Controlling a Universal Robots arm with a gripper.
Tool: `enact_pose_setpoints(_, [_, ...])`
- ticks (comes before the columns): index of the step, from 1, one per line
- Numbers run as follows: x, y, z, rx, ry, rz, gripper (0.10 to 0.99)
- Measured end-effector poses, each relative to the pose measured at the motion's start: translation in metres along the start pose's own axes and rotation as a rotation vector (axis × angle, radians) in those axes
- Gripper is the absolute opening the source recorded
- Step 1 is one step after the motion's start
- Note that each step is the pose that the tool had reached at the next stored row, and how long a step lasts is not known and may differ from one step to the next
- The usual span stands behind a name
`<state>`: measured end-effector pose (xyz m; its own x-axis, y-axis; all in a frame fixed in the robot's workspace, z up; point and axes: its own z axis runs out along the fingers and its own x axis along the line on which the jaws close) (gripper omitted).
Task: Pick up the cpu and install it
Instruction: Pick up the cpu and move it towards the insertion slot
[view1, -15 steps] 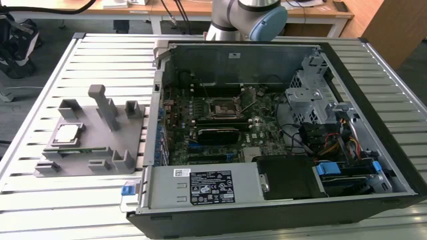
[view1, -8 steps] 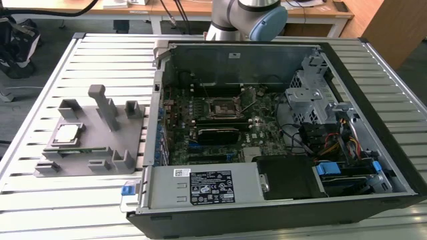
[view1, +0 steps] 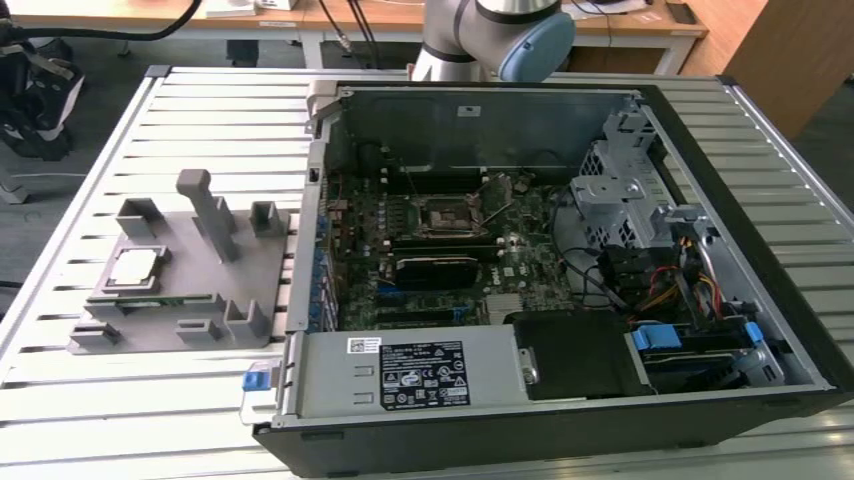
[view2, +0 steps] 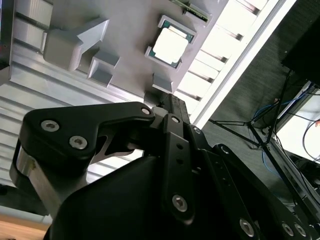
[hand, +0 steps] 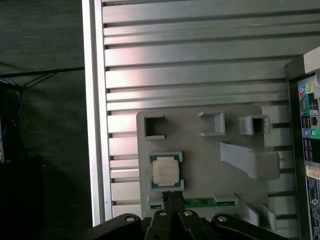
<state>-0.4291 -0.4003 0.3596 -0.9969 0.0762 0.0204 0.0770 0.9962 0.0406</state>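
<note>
The cpu (view1: 134, 268) (hand: 166, 171) (view2: 170, 46) is a small square chip with a shiny silver top. It lies flat in a pocket of the grey plastic fixture (view1: 200, 290) (hand: 200, 150) at the exterior view's left. In the first wrist view my gripper (hand: 170, 197) hangs well above the fixture, close beside the cpu in the picture, its two thin fingers pressed together with nothing between them. The second wrist view shows the gripper's black linkage (view2: 165, 165) with the cpu beyond it. The dark square socket (view1: 441, 215) sits on the motherboard inside the open computer case.
The open computer case (view1: 534, 430) lies on the slatted aluminium table (view1: 80, 420), on the exterior view's right. A green memory stick (view1: 147, 300) (hand: 200, 202) rests in the fixture beside the cpu. Upright posts (view1: 200, 200) rise from the fixture. The arm's base (view1: 494, 30) stands behind the case.
</note>
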Motion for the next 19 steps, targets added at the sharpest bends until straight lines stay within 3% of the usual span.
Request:
enact_pose_setpoints(8, [-0.0003,-0.0028,0.0046,0.001,0.0009,-0.021,0.114])
enact_pose_setpoints(13, [-0.0003,-0.0033,0.0062,0.001,0.0028,-0.071,0.349])
enact_pose_setpoints(16, [-0.0004,-0.0035,0.0076,0.002,0.0038,-0.096,0.408])
enact_pose_setpoints(17, [-0.0003,-0.0036,0.0085,0.002,0.0039,-0.101,0.471])
enact_pose_setpoints(19, [-0.0003,-0.0037,0.0100,0.002,0.0043,-0.107,0.471])
